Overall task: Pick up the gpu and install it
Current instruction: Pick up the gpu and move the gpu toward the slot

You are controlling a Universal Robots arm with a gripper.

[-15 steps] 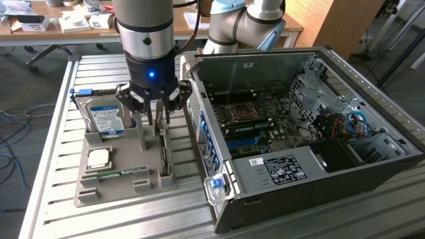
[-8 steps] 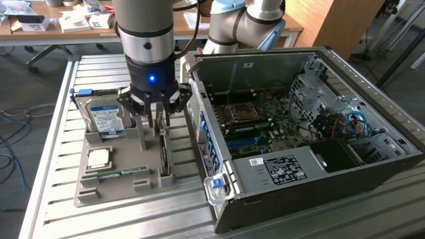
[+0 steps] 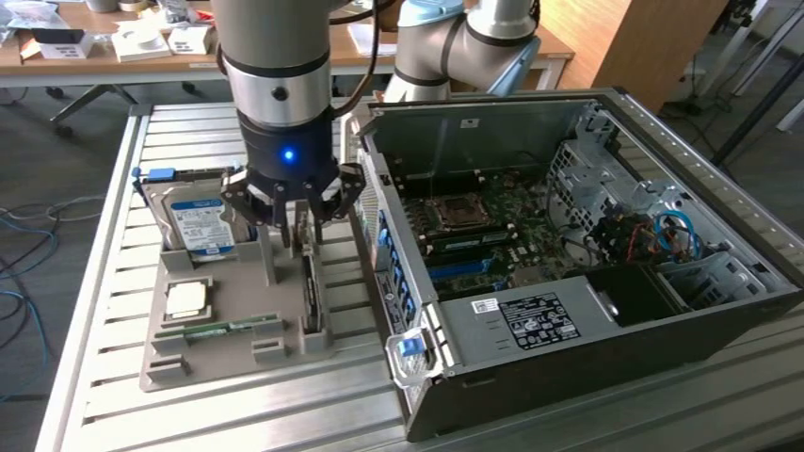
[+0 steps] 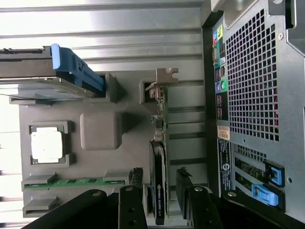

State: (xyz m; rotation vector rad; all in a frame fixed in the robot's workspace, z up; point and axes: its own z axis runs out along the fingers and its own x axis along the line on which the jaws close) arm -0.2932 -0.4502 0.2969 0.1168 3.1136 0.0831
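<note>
The hand point(image 3: 299, 234) is held open astride the gpu point(image 4: 160, 138) — untouched, it seems. It should be clamped squarely and lifted straight from its holder point(image 4: 128, 143).

— Where does the exterior view look from?
— From high up and well back. It angles down across the slatted aluminium table point(image 3: 113, 254). The grey moulded parts tray point(image 3: 188, 363) is on the exterior view's left and the open black computer case point(image 3: 566, 386) on its right, with cluttered wooden desks point(image 3: 126, 56) far behind.
— And the wrist view?
— Far nearer. It faces straight down past the black gripper point(image 3: 299, 235) onto that tray.
— What do they share?
— The tray, and the case's perforated rear panel point(image 4: 250, 76) beside it.
</note>
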